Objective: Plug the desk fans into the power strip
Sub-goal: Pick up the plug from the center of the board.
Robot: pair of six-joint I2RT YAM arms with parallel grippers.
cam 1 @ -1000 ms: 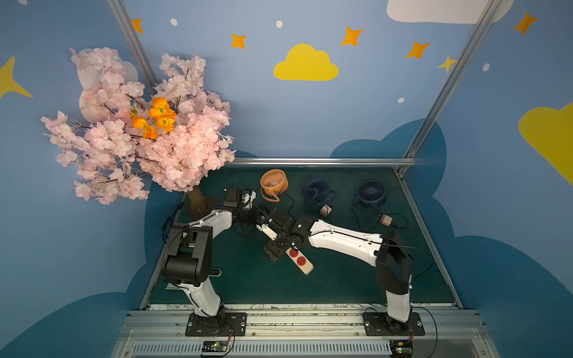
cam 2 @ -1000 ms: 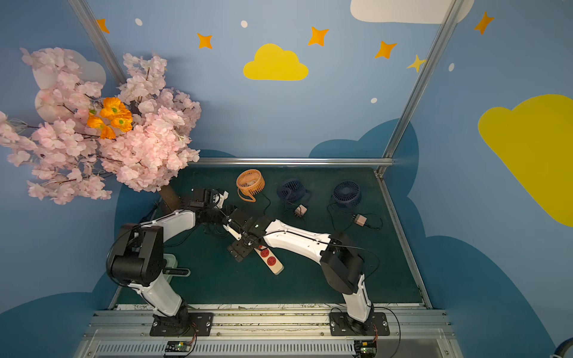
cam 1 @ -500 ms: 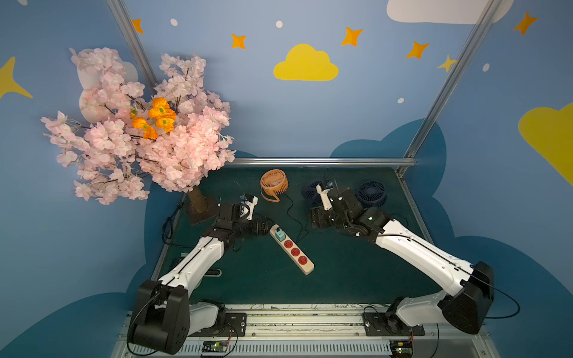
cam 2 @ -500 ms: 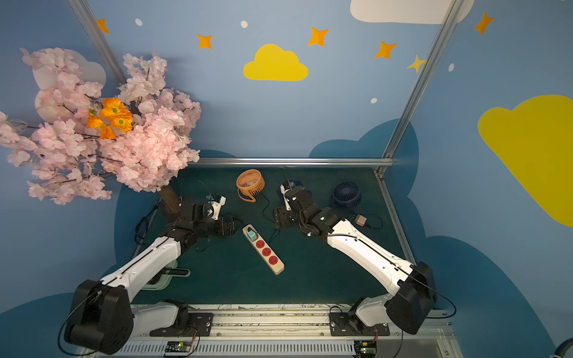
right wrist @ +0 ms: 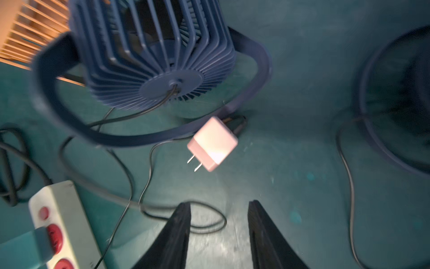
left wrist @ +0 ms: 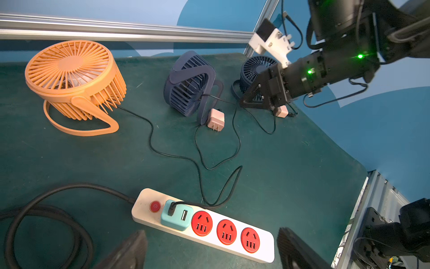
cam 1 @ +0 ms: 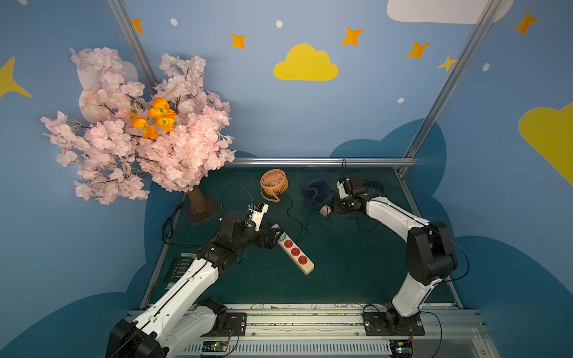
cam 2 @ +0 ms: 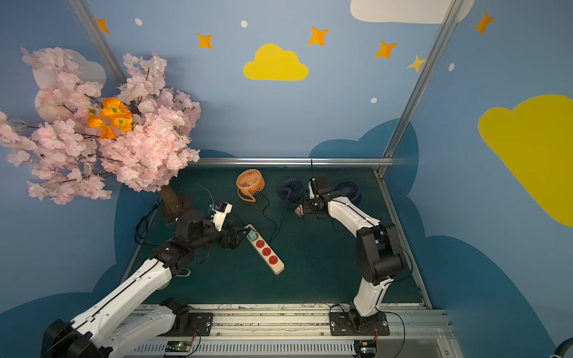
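The cream power strip (cam 1: 307,269) (cam 2: 278,268) (left wrist: 265,244) (right wrist: 55,193) lies slantwise mid-table, a teal adapter (left wrist: 176,215) filling its first socket with the orange fan's cord. My left gripper (cam 1: 274,235) (left wrist: 209,251) stands open astride the strip near its button end. A dark blue desk fan (cam 1: 316,192) (left wrist: 188,83) (right wrist: 158,51) sits at the back, and its pink plug (cam 1: 324,211) (left wrist: 216,118) (right wrist: 213,143) lies loose on the mat. My right gripper (cam 1: 333,207) (right wrist: 218,205) hovers just short of that plug, open and holding nothing.
An orange fan (cam 1: 273,183) (left wrist: 72,74) and another dark blue fan (cam 1: 373,187) (left wrist: 256,67) stand along the back, with a second pink plug (left wrist: 281,111). Thin black cords loop across the mat. A blossom tree (cam 1: 148,139) fills the back left corner.
A second ago both grippers met at the strip's end and then parted. The left gripper has returned to the strip. The right one has settled by the pink plug with narrower jaws.
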